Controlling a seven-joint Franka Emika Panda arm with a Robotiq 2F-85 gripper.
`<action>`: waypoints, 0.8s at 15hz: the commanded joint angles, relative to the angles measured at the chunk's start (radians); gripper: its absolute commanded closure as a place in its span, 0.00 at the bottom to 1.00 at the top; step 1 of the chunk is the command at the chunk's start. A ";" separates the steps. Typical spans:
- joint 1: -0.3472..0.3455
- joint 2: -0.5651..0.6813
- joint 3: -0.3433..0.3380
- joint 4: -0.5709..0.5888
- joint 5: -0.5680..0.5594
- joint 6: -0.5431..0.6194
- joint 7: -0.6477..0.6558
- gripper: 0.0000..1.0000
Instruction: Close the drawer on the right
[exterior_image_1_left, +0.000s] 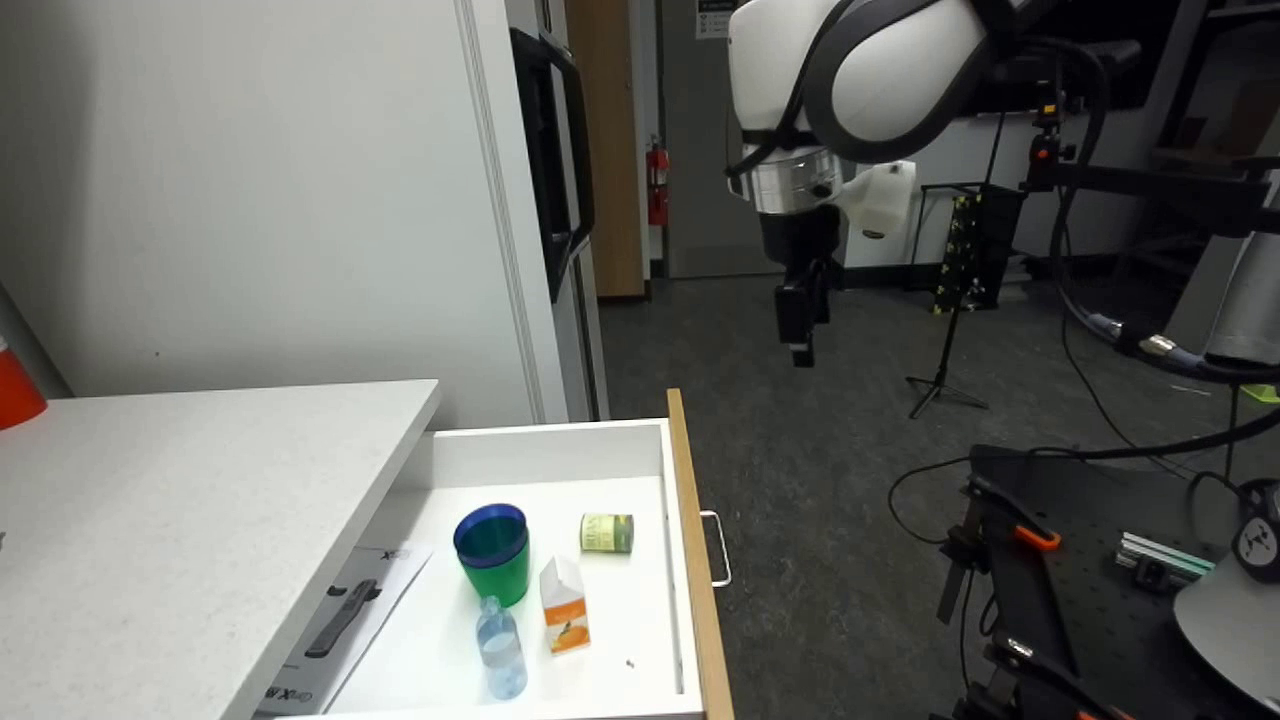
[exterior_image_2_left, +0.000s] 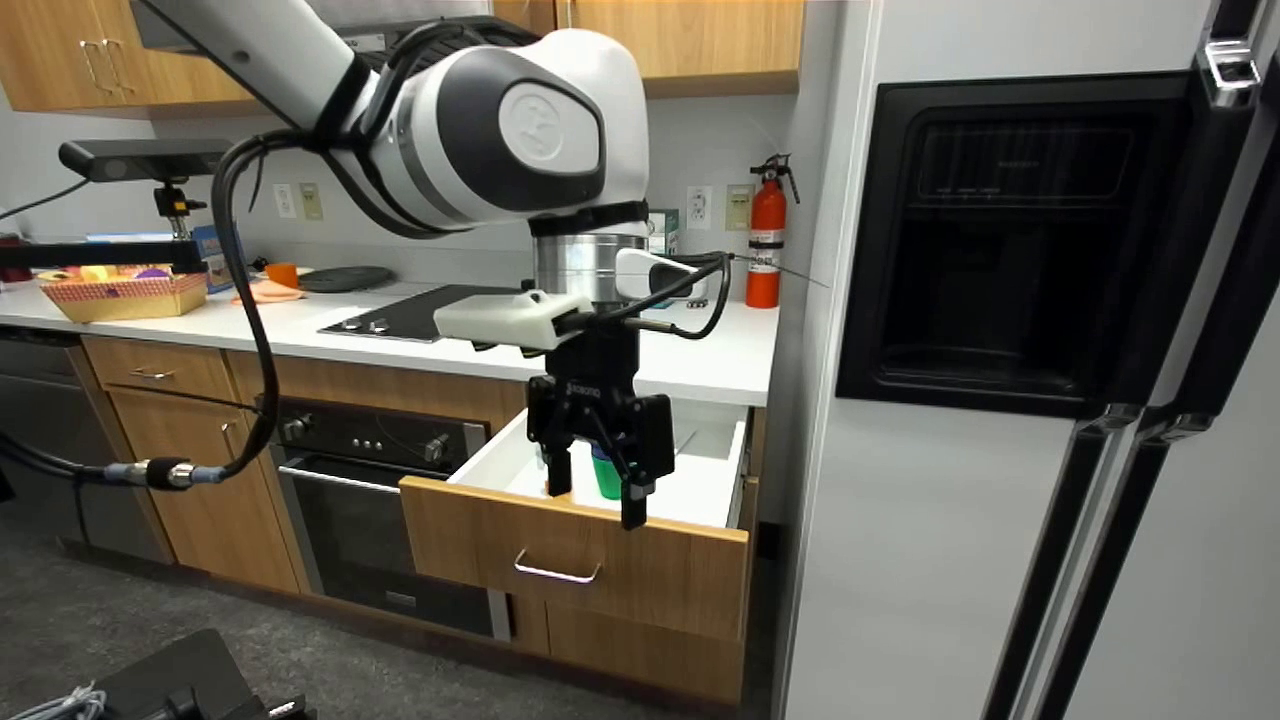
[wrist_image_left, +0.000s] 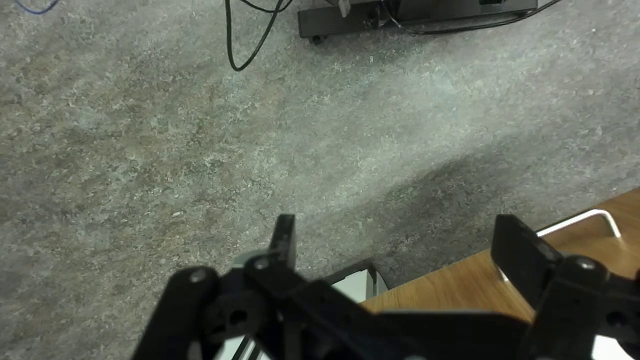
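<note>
One wide, shallow, tan wood-fronted drawer (exterior_image_2_left: 660, 580), white inside, juts well out from beneath a white countertop (exterior_image_1_left: 180, 520), its thin silver metal bar handle (exterior_image_2_left: 556, 575) on the outer face. In it, a dark blue cup (exterior_image_1_left: 492, 545) sits nested in a green cup (exterior_image_1_left: 500, 583), near a pale blue clear bottle (exterior_image_1_left: 503, 655), an orange-and-white carton (exterior_image_1_left: 567, 610) and a small green can (exterior_image_1_left: 605, 533); a printed white sheet (exterior_image_1_left: 345, 630) lies partly hidden by the countertop. Outside the drawer, apart from the handle in both exterior views, a black two-fingered gripper (exterior_image_2_left: 597, 500) hangs spread wide over mottled grey floor (wrist_image_left: 250, 150). Near the drawer stands a tall white refrigerator (exterior_image_2_left: 930, 560).
</note>
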 joint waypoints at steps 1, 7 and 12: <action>0.007 0.068 0.009 0.059 -0.032 -0.017 0.031 0.00; 0.005 0.045 0.002 0.023 -0.011 -0.002 0.013 0.00; -0.004 0.070 -0.005 0.016 0.044 0.078 0.155 0.00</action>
